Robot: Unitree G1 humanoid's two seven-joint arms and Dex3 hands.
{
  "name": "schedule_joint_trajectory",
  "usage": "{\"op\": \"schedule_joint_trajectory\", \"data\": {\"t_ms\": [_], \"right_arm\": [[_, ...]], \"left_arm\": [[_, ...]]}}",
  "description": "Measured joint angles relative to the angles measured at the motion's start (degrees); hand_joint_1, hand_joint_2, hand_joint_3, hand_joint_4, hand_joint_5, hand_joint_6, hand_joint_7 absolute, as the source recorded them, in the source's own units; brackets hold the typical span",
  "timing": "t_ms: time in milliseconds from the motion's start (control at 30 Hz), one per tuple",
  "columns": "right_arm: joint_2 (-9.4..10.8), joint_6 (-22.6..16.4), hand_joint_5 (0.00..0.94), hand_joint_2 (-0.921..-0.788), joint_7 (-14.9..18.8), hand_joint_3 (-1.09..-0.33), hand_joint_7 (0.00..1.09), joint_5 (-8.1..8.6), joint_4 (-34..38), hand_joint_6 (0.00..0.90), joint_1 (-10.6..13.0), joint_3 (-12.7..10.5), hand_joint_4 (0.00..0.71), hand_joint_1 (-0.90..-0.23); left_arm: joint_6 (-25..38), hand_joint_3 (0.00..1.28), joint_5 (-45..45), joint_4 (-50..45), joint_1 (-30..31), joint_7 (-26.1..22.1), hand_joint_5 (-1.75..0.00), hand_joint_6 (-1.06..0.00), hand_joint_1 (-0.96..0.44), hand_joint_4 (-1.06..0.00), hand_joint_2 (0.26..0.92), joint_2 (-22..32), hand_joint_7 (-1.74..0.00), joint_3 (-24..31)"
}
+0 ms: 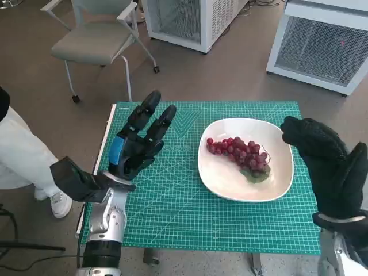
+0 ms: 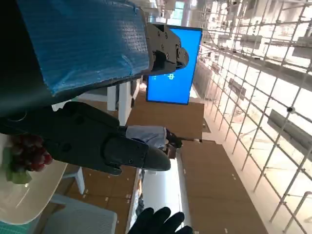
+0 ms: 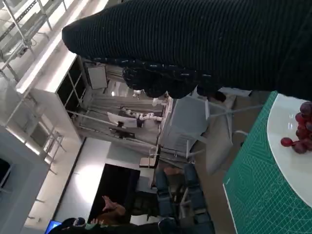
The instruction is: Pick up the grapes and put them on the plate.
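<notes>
the left hand (image 1: 140, 142) is raised over the green cutting mat (image 1: 172, 213), fingers stretched apart and holding nothing. the right hand (image 1: 328, 164) hangs at the plate's right edge; its glove hides the fingers, so i cannot tell how they lie, though nothing shows in it. between the hands, the grapes (image 1: 240, 153) lie on the white plate (image 1: 230, 184), a red bunch with a green leaf. the left wrist view catches the grapes (image 2: 29, 151) on the plate rim (image 2: 29, 204) and a blue screen (image 2: 173, 68); the right wrist view shows a few grapes (image 3: 298, 131) and a grey chair (image 3: 195, 122). farther back in the head view stand a chair (image 1: 98, 37) and white cabinets (image 1: 322, 43).
</notes>
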Motion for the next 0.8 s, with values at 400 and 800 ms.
{"op": "schedule_joint_trajectory", "data": {"t_ms": [400,800], "right_arm": [[-0.11,0.01,0.309,-0.921,0.21,-0.558,0.85,0.14,0.23,0.175,-0.02,-0.19,0.338,-0.539],[-0.18,0.65,0.316,-0.921,0.21,-0.56,0.86,0.16,0.19,0.175,-0.02,-0.24,0.343,-0.536]], "left_arm": [[-3.73,0.0,2.57,-0.81,2.62,-2.94,0.0,0.0,-0.29,0.0,0.825,2.64,0.0,-1.68],[-3.62,0.0,3.31,-3.05,4.29,-2.18,0.0,0.0,-0.34,0.0,0.817,4.63,0.0,-3.75]]}}
